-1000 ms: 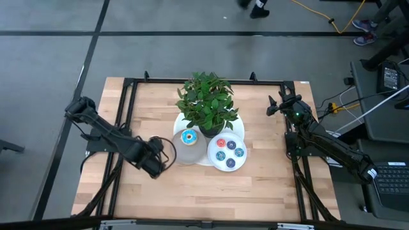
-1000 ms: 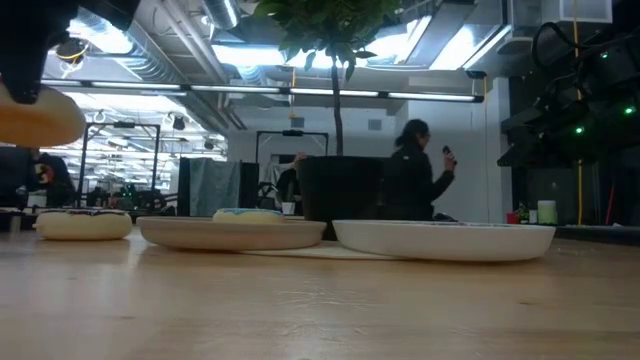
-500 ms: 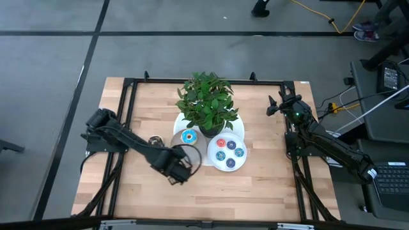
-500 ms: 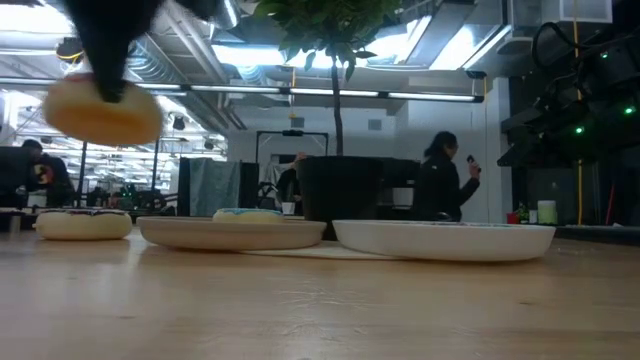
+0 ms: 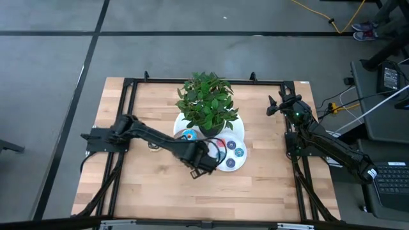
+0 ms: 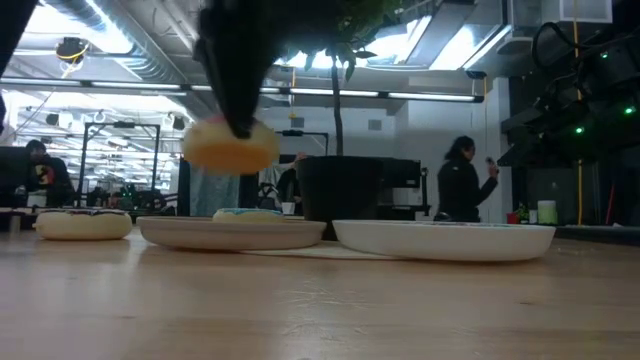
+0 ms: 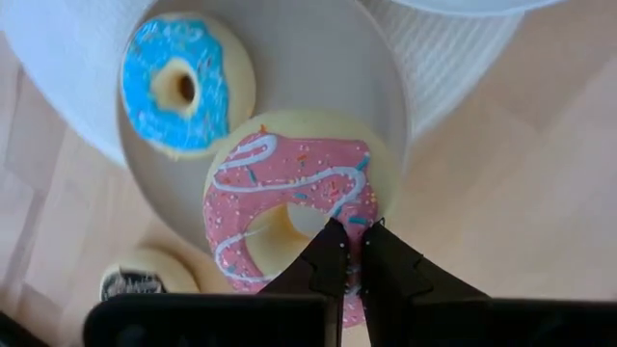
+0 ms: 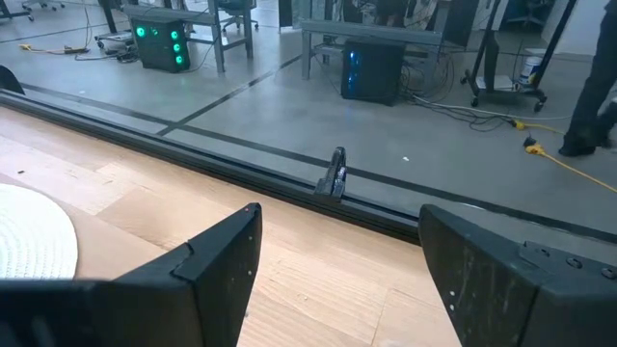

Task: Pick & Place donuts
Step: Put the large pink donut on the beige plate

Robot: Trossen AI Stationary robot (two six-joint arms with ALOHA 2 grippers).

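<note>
Pink icing fills my left wrist view: the left gripper [image 7: 349,253] pinches the rim of a pink donut [image 7: 280,207] and holds it off the table, above the grey plate [image 7: 318,67]. Just past it on that plate lies a blue donut [image 7: 180,85]; a chocolate donut [image 7: 143,282] sits beside the plate on the wood. My right gripper [image 8: 337,265] waits spread wide at the table's far right edge.
</note>
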